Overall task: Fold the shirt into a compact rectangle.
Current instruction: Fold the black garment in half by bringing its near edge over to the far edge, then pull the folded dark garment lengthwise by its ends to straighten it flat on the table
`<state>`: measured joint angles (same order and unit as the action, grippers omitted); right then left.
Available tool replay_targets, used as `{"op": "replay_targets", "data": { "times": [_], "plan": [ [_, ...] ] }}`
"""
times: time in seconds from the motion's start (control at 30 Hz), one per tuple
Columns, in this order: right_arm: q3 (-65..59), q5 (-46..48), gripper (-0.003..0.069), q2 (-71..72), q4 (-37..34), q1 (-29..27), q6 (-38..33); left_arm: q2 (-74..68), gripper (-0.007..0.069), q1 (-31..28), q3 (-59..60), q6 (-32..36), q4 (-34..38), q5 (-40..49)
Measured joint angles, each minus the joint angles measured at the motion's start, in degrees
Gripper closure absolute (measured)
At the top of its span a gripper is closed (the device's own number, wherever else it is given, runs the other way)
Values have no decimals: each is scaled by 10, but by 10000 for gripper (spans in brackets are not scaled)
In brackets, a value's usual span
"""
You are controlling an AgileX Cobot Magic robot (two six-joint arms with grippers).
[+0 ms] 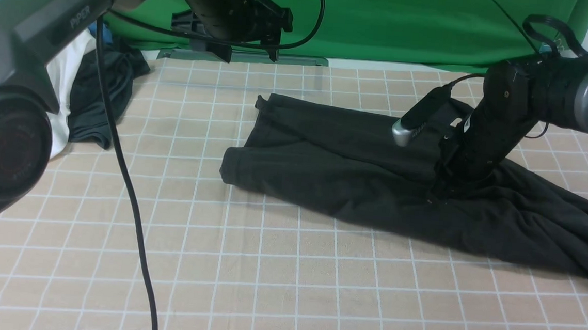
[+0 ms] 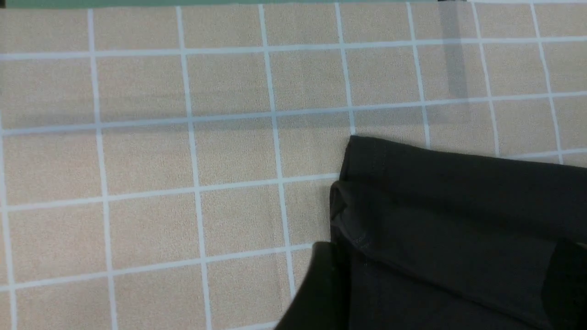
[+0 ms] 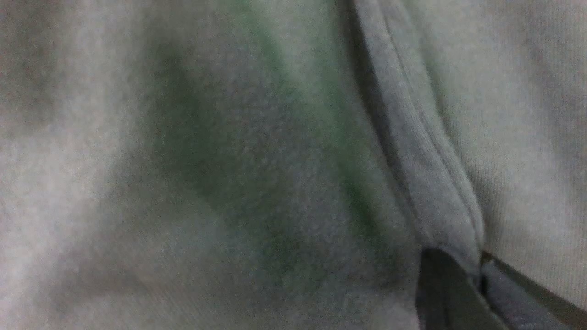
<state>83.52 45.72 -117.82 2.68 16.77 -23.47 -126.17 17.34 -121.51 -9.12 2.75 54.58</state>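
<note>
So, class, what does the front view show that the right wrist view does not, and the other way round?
Only the front view shows the left gripper, open above the table, the green backdrop, and the white garment beside the dark grey one.

Only the right wrist view shows close detail: the stitched edge of the fabric running down to the fingertips.

Both show the shirt and the right gripper, shut on its cloth.

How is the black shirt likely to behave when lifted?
The shirt will probably droop floppily, since it lies in soft, loose folds. It seems unlikely to slip easily: the right fingers pinch a bunched fold. Its layers may shift, as they overlap unevenly.
</note>
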Motion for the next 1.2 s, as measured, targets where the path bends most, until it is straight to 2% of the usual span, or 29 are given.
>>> {"op": "replay_targets", "data": {
  "times": [0.27, 0.43, 0.6, 0.93, 1.07, 1.2],
  "plan": [
    [54, 35, 622, -6, 12, 0, 1, 0, 50, 0, 0, 0, -4, -3],
    [68, 27, 622, -7, 46, 0, 1, 0, 50, 0, 0, 0, -17, -6],
    [69, 1, 619, -8, 74, -8, 19, 0, 50, 0, 0, 0, -24, -5],
    [69, -76, 587, -32, 80, -65, 67, 0, 50, -1, 0, 0, -28, -5],
    [69, -105, 524, -41, 81, -78, 84, -3, 50, -1, 0, 0, -28, -5],
    [72, -120, 364, -42, 83, -80, 90, -17, 50, -1, 0, 0, -28, -6]
  ]
}}
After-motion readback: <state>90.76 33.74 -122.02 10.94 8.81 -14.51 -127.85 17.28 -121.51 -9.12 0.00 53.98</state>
